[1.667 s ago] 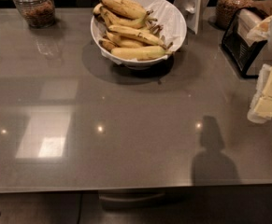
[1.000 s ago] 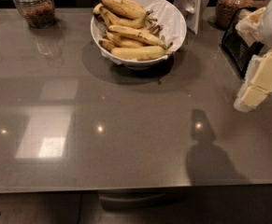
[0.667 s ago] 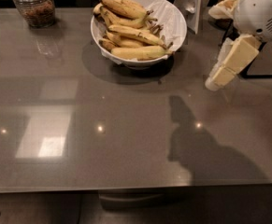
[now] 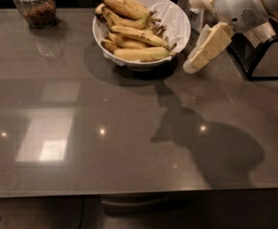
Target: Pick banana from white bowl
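We have the hand (image 4: 194,62) hanging just beside the right rim of the white bowl (image 4: 177,22), low over the desk (image 4: 129,147), and we cannot tell whether it is open or closed. The bananas (image 4: 134,33) lie heaped in the bowl, which stands against the far edge of the desk, a little right of the middle. We judge the step in hand to be the reach. To do it well we should lift over the rim, come down from above on the topmost banana, and take it across its middle, so that the ones beneath are not dragged out and the paper lining is not caught. Room is tight on the right, where a black rack (image 4: 267,56) stands at the right edge close behind the arm. A jar (image 4: 35,6) sits at the far left corner, well apart. The near half of the desk offers open space for carrying the fruit away.
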Robot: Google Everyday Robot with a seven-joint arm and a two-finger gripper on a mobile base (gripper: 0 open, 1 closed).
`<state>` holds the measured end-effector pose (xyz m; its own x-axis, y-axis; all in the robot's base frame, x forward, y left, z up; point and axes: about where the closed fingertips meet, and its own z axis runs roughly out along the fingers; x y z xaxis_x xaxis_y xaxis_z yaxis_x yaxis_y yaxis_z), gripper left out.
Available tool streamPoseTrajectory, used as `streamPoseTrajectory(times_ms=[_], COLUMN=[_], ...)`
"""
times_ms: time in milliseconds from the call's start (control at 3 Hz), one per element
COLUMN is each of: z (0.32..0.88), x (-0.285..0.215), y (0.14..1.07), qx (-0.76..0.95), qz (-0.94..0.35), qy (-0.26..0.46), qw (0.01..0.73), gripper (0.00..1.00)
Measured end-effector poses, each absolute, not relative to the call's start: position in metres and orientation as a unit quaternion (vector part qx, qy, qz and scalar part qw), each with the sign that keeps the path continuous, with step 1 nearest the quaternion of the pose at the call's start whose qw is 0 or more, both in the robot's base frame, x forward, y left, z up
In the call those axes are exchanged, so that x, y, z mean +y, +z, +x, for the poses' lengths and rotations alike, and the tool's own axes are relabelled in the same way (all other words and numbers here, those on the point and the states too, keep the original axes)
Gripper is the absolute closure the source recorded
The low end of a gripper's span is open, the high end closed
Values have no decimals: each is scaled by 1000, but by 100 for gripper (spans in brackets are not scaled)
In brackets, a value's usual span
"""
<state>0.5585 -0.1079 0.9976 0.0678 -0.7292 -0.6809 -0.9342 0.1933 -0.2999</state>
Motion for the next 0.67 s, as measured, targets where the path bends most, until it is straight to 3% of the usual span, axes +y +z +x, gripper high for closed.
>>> streamPoseTrajectory(times_ms=[667], z=[609], x=[-86], y=[993], qx=[641], qz=[-623], qy=[134], qw=[427], gripper=[0])
